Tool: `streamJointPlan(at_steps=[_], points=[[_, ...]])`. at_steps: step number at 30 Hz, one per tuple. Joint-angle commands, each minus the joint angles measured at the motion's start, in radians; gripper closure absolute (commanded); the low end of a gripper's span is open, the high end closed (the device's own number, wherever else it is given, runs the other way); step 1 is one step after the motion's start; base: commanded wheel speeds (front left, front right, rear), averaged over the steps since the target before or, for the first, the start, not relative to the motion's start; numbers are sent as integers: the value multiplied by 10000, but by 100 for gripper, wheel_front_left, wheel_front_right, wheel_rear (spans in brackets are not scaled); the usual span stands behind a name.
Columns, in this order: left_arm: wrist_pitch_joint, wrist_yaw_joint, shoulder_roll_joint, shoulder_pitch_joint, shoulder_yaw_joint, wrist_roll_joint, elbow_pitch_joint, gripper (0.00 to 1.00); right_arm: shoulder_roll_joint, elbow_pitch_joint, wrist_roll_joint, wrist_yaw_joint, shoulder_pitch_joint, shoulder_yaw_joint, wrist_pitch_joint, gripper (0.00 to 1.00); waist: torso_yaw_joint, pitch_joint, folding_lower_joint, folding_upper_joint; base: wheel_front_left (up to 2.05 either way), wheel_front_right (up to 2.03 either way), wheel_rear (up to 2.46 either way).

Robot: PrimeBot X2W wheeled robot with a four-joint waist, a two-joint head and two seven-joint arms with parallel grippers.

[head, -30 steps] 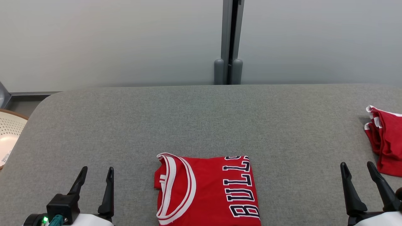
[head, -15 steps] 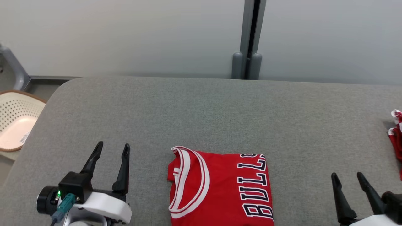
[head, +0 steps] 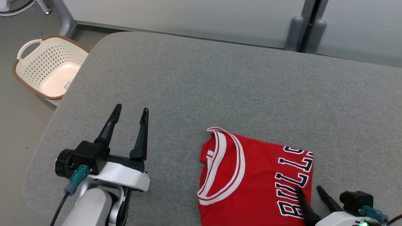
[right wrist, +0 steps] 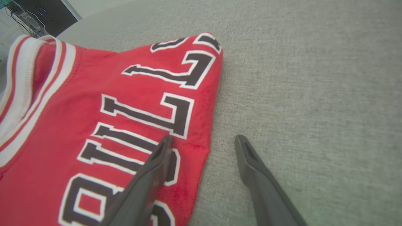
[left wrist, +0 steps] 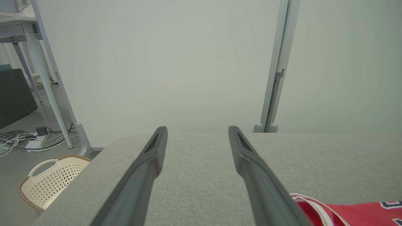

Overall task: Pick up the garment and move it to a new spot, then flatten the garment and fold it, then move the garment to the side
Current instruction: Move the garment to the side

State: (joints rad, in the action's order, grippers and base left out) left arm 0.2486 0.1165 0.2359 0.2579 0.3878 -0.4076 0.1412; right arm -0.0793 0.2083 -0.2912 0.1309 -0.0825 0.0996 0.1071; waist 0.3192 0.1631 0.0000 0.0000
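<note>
A folded red garment (head: pixel 254 179) with white trim and dark BULLS lettering lies on the grey table (head: pixel 220 88), near its front edge. My right gripper (head: pixel 309 188) is open over the garment's right edge: one finger above the lettering, the other above bare table. In the right wrist view the garment (right wrist: pixel 103 119) lies left of and under the open gripper (right wrist: pixel 204 141). My left gripper (head: pixel 130 113) stands open and empty over the table, well left of the garment. In the left wrist view the gripper (left wrist: pixel 198 131) is open and the garment's collar (left wrist: pixel 339 212) peeks in at lower right.
A cream perforated basket (head: pixel 50 67) with a brown rim stands on the floor past the table's left edge; it is also in the left wrist view as the basket (left wrist: pixel 47 182). A grey wall with a post (head: pixel 306 28) runs behind the table. A metal table leg (left wrist: pixel 50 78) and cables stand at the far left.
The head camera has swung left and down, so the whole picture shifted. The right gripper has come left over the garment's right edge. The left gripper has reached further forward. Both stayed open.
</note>
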Motion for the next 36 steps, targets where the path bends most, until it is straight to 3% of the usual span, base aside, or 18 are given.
streamJointPlan(at_steps=[1, 2, 3, 4, 14, 20, 28, 36], points=[[76, -26, -29, 155, -43, 22, 32, 0, -4, 167, -86, -3, 33, 21, 114, 0, 331, 295, 0, 0, 0, 0, 0], [89, -60, -82, 222, -74, 33, 50, 0, 10, 394, -161, -3, 98, 160, 180, 22, 384, 333, 0, 0, 0, 0, 0], [112, -79, -126, 255, -137, 45, 33, 0, 48, 566, -212, -3, 133, 264, 203, 72, 420, 360, 0, 0, 0, 0, 0], [132, -87, -156, 258, -194, 49, 26, 0, 63, 692, -259, -3, 166, 333, 158, 100, 444, 377, 0, 0, 0, 0, 0], [165, -202, -431, -33, -914, 433, -413, 0, -519, 576, -181, -13, 605, 503, -496, 100, 389, 397, 0, 0, 0, 0, 0], [166, -334, -512, -166, -1241, 736, -723, 0, -1080, 5, 25, -15, 731, 352, -473, 100, -93, 534, 0, 0, 0, 0, 0], [153, -564, -469, 47, -1416, 1154, -1133, 0, -1911, -800, 246, -12, 1449, 77, -298, 100, -1967, 1153, 0, 0, 0, 0, 0], [137, -771, -154, 535, -1359, 1526, -1471, 0, -2620, -824, 163, -14, 3114, 593, -504, 100, -4125, 1991, 0, 0, 0, 0, 0]])
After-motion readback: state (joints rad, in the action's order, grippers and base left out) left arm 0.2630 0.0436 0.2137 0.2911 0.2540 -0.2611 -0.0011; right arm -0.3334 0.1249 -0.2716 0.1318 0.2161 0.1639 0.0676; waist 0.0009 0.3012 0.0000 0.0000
